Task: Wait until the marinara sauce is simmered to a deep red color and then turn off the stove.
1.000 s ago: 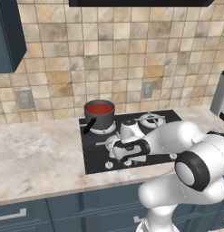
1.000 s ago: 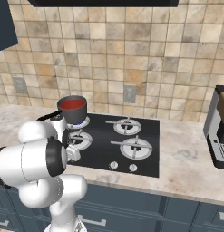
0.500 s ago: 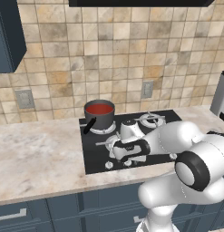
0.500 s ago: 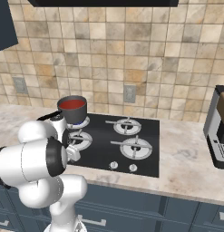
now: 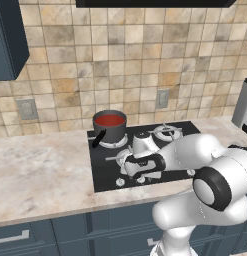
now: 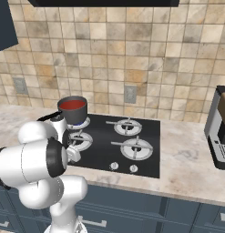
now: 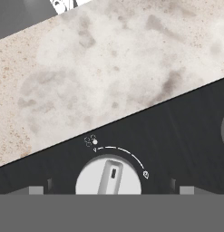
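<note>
Your gripper [image 5: 126,169] hangs low over the front edge of the stove [image 5: 107,172], directly above a round silver knob [image 7: 109,177] that sits between the spots where the fingertips rise in the hand view. How far apart the fingers stand cannot be told from these frames, and the knob shows between them; whether they touch it is unclear. The knob's raised bar tilts slightly off upright in the hand view, with a thin white arc and small burner marks printed on the black glass around it. Beyond the glass edge you see the mottled beige countertop [image 7: 109,72]. Behind the arm, on the rear left burner, stands the small dark saucepan [image 5: 109,129], its black handle angled toward the front left. The marinara sauce [image 5: 109,120] fills it as a smooth red disc. A tiled wall [image 6: 132,54] backs the cooktop.
</note>
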Available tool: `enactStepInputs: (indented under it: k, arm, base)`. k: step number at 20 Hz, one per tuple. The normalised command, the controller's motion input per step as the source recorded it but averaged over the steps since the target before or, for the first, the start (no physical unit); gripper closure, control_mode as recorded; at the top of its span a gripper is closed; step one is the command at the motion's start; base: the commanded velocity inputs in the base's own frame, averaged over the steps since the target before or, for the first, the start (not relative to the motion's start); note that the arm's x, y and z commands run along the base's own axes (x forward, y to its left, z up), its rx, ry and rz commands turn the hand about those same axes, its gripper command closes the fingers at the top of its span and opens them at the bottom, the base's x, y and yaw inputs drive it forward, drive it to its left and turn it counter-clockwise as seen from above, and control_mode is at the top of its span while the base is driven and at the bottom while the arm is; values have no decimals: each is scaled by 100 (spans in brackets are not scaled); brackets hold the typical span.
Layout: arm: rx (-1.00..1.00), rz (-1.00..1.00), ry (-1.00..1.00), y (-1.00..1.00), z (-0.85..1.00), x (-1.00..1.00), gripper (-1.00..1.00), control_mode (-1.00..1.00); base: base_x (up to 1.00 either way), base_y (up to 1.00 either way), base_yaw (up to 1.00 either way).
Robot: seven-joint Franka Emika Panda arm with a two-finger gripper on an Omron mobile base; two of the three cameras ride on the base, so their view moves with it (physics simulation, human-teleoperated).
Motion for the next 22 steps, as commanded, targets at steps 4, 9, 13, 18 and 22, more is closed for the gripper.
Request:
enactStepInputs:
  k: [4,9,13,18,22]
  arm:
    - [0,0,0,0,0,0,-100,-100]
    - [0,0,0,0,0,0,-100,-100]
    - [0,0,0,0,0,0,-100,-100]
    - [0,0,0,0,0,0,-100,-100]
    - [0,0,0,0,0,0,-100,-100]
  base:
    - [0,0,0]
    - [0,0,0]
    - [0,0,0]
    - [0,0,0]
    - [0,0,0]
